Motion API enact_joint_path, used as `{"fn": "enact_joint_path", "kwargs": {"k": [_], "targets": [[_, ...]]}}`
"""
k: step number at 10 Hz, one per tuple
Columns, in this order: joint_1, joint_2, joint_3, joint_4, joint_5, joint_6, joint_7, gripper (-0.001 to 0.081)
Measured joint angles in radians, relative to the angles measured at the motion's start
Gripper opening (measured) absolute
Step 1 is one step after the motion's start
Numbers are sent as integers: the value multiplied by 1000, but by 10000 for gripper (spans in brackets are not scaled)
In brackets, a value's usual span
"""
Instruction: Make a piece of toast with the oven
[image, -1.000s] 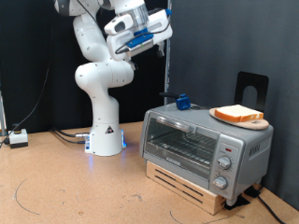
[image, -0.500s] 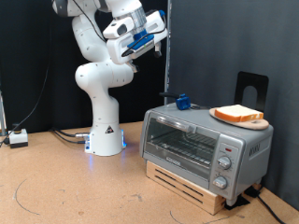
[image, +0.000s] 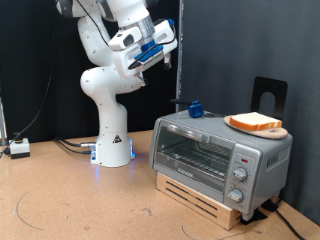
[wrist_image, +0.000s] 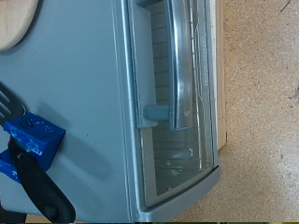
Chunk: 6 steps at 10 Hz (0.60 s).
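The oven (image: 222, 158) sits on the table (image: 70, 205) at the exterior view's right, its glass door shut. The piece of toast (image: 254, 122) lies on a round wooden board (image: 262, 130) on the oven's top. The gripper (image: 163, 37) hangs high above, well apart from the toast toward the exterior view's upper left; its fingers are open.
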<state>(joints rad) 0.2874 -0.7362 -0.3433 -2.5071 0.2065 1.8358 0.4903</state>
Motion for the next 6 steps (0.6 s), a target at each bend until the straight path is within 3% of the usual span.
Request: {"fn": "enact_joint_path", "kwargs": {"k": [3,6], "targets": [[4,14,8,-10,2,-46,31,809],[6,91,48,-70,2,90,84,809]]}}
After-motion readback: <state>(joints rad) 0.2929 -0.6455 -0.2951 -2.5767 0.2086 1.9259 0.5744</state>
